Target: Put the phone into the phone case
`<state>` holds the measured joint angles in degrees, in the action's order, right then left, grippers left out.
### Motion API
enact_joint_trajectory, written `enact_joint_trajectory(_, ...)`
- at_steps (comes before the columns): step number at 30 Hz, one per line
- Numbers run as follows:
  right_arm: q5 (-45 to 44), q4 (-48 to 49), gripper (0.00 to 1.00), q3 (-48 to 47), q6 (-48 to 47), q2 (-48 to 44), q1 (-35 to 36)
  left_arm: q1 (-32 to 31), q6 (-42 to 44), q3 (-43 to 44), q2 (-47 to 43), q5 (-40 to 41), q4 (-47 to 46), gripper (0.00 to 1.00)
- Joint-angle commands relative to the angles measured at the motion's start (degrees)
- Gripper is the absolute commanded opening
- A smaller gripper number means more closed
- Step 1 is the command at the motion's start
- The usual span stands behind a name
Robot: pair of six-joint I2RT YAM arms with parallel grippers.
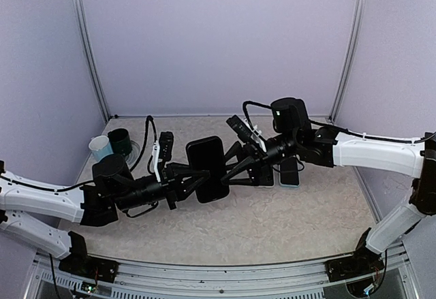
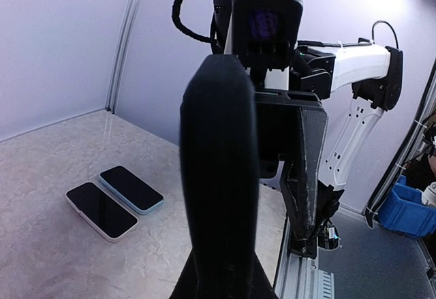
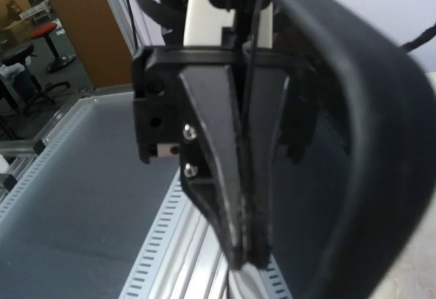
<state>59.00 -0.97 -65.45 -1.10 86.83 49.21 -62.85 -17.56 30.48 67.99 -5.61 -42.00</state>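
A black phone case [image 1: 208, 169] is held up above the table's middle, its glossy dark face toward the top camera. I cannot tell whether a phone sits in it. My left gripper [image 1: 196, 182] is shut on its left lower edge. In the left wrist view the case [image 2: 218, 176] stands edge-on and fills the middle. My right gripper [image 1: 231, 171] is at the case's right edge, and one of its fingers [image 2: 306, 169] stands a little apart from the case, open. The right wrist view shows the case's rounded rim [image 3: 347, 129] and the left gripper [image 3: 248, 244] pinched shut.
Two phones lie flat side by side on the table, one blue-edged [image 1: 289, 171] [image 2: 131, 189] and one white-edged [image 2: 102, 210]. A pale blue cup [image 1: 100, 148] and a dark green cup [image 1: 120, 141] stand at the back left. A metal rail [image 1: 225, 272] runs along the near edge.
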Motion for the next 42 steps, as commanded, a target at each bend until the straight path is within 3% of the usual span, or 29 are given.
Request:
enact_joint_trajectory(1, 0.3, -1.1, 0.53, 3.0, -3.4, -2.1, 0.5, -1.2, 2.0, 2.4, -2.1, 0.3, -3.7, 0.00)
enact_joint_trajectory(8, -1.2, 7.5, 0.51, 11.3, -0.3, -4.0, 1.2, -1.5, 2.7, 4.1, -1.3, -0.7, -3.6, 0.00)
enact_joint_trajectory(13, -2.0, 9.7, 0.40, 13.0, 0.8, -4.4, 1.2, -1.7, 2.6, 4.3, -0.8, 0.1, -4.4, 0.00)
enact_joint_trajectory(16, -4.3, 10.1, 0.27, 13.2, 1.0, -4.4, 1.2, -2.0, 2.4, 4.6, 0.5, -0.3, -4.2, 0.00)
enact_joint_trajectory(20, -3.5, 10.5, 0.38, 12.6, 1.0, -4.6, 1.2, -2.2, 1.8, 4.3, 1.5, -0.4, -4.1, 0.00)
enact_joint_trajectory(21, -3.6, 10.7, 0.33, 12.6, 1.0, -4.6, 1.3, -2.3, 1.9, 4.2, 1.4, -0.2, -4.0, 0.00)
enact_joint_trajectory(23, -3.6, 11.0, 0.06, 12.6, 1.0, -4.5, 1.2, -2.3, 2.0, 4.2, 0.9, 0.4, -4.2, 0.00)
enact_joint_trajectory(24, -3.4, 10.9, 0.00, 12.2, 1.8, -4.4, 1.2, -2.3, 2.1, 4.2, 0.9, 0.5, -4.3, 0.00)
enact_joint_trajectory(37, -5.9, 8.8, 0.00, 12.5, 1.7, -8.3, 1.2, -2.6, 3.6, 4.4, 1.5, 0.2, -2.7, 0.00)
enact_joint_trajectory(38, -6.2, 9.0, 0.00, 12.5, 1.7, -8.4, 1.2, -2.6, 3.8, 4.7, 2.0, 0.2, -2.3, 0.03)
enact_joint_trajectory(42, -6.6, 9.7, 0.00, 12.8, 1.7, -9.3, 1.2, -2.6, 5.8, 5.8, 4.3, -2.0, -1.4, 0.37)
